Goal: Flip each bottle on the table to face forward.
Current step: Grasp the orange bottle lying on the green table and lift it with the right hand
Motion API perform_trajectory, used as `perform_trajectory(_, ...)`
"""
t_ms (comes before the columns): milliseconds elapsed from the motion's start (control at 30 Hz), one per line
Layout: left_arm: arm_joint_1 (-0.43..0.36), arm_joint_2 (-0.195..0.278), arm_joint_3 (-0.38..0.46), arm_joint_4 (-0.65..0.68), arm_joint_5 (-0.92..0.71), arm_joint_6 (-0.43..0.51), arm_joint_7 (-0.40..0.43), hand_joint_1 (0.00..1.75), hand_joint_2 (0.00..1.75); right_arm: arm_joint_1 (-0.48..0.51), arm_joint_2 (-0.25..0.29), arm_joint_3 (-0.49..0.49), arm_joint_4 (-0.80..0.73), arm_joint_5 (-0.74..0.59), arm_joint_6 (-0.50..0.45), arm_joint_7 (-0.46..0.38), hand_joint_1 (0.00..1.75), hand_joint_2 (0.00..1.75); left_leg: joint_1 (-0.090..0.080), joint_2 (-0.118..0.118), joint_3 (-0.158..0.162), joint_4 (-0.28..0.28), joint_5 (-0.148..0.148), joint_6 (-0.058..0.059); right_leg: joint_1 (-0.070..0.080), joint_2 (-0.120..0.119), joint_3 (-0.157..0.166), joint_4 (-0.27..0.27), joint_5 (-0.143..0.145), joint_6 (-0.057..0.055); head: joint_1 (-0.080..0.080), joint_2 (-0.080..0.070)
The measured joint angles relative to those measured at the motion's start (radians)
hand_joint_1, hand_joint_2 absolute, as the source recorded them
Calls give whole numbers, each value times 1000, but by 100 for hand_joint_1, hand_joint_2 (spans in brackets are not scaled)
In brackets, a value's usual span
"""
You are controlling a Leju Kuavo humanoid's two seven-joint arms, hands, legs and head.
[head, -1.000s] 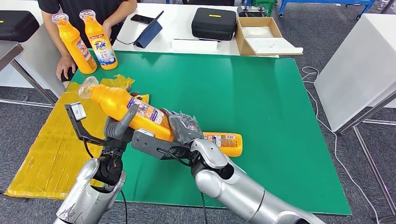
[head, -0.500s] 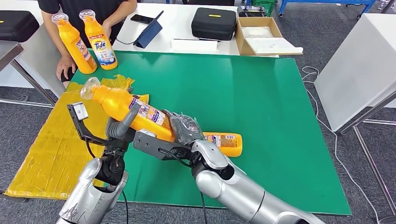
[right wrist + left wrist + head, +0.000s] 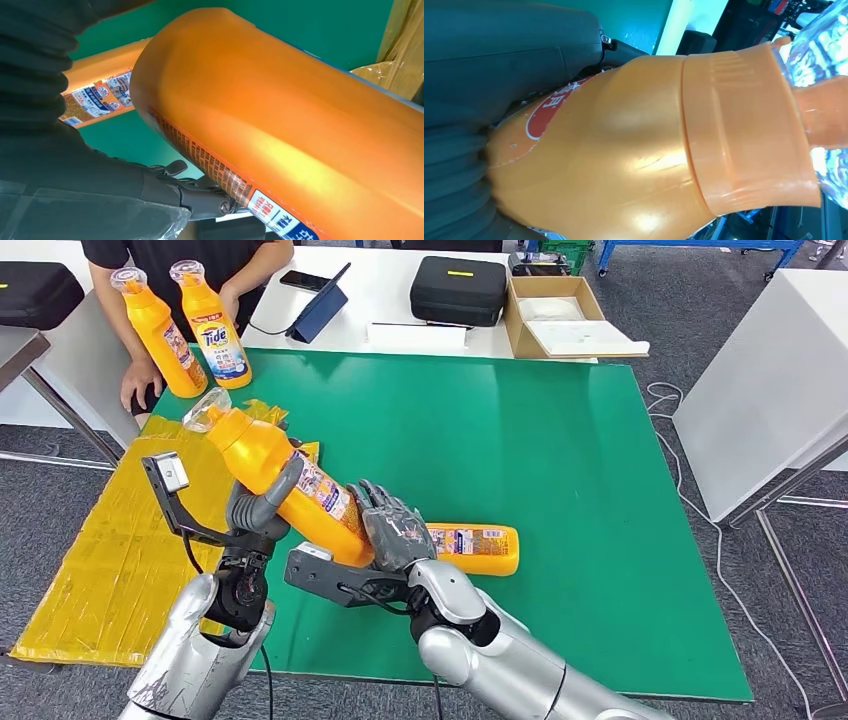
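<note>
Orange plastic detergent bottle with a clear cap (image 3: pixel 278 476), tilted above the green table mat (image 3: pixel 520 440), has both hands at it: left hand (image 3: pixel 262 508) fingers curled at mid-body, right hand (image 3: pixel 396 530) open at its base; a second orange bottle (image 3: pixel 478 546) lies on the mat just beside the right hand

Surroundings beyond the green mat

A black case (image 3: pixel 458 290), an open cardboard box (image 3: pixel 560 315), a phone (image 3: pixel 303 281) and a tablet stand (image 3: pixel 322 312) lay on the white table (image 3: pixel 390 285); a person (image 3: pixel 180 260) stood behind; yellow sheeting (image 3: pixel 100 550) draped the left edge.
</note>
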Motion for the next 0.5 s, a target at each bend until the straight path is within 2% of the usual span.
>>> perform_trajectory(500,-6,-1,0,0,0,0,2,175,175,7,0,-3,-3,25,12,-10,0,0,0,0,0,0,0,0,0,0,0,0,0,0,0,0)
